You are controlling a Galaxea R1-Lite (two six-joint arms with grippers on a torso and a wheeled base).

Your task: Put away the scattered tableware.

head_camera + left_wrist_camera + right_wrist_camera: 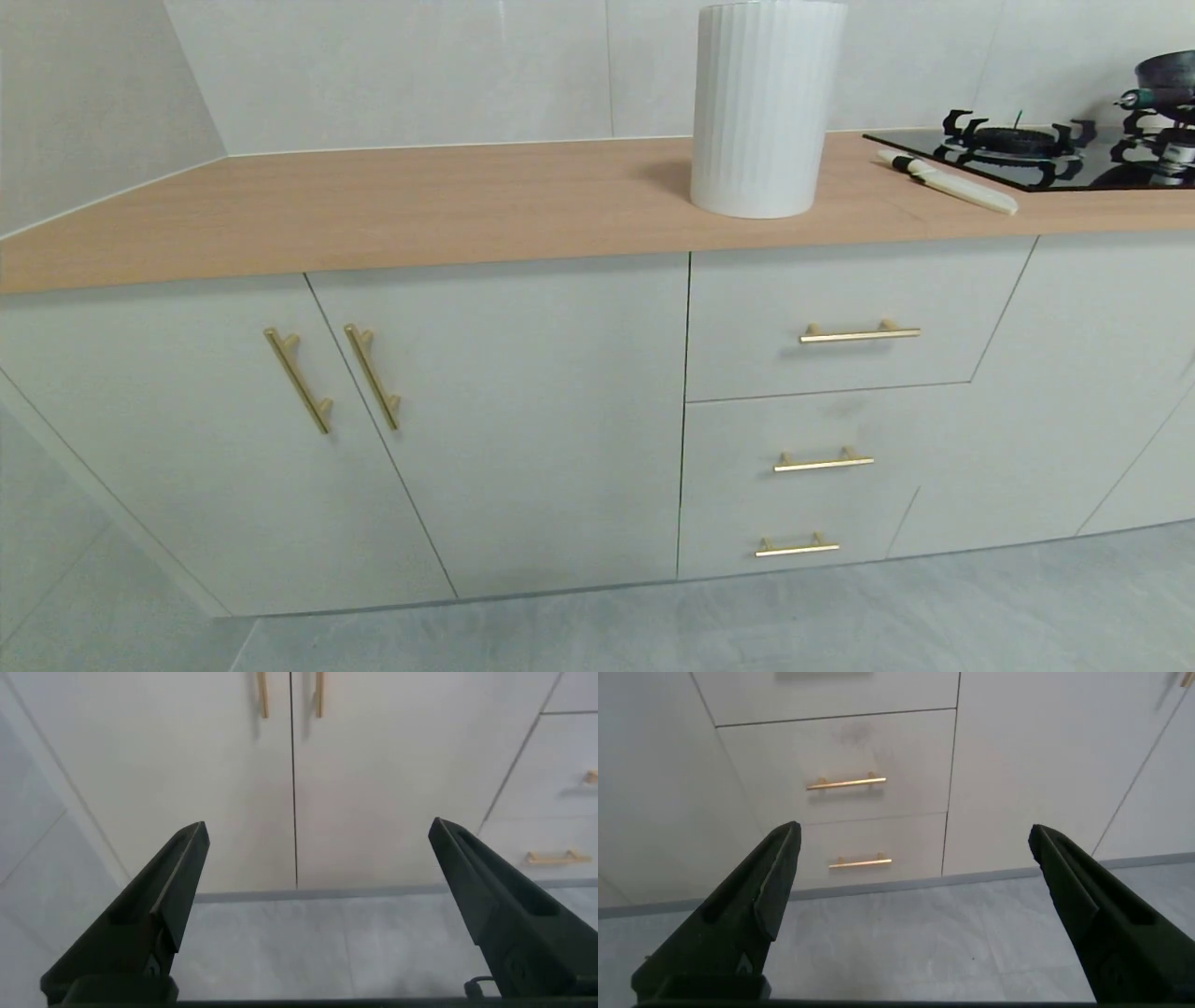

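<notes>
wide room to pass over the table (373, 201) left of the tall white canister (764, 107); right of it a knife (948, 182) and hob (1018, 149) crowd in (drawers (747, 317) below all shut).

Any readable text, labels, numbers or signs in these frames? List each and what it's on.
None readable. The white ribbed canister, the cream utensil, the drawer fronts, the cabinet doors and the hob show no print, number or sign.
</notes>
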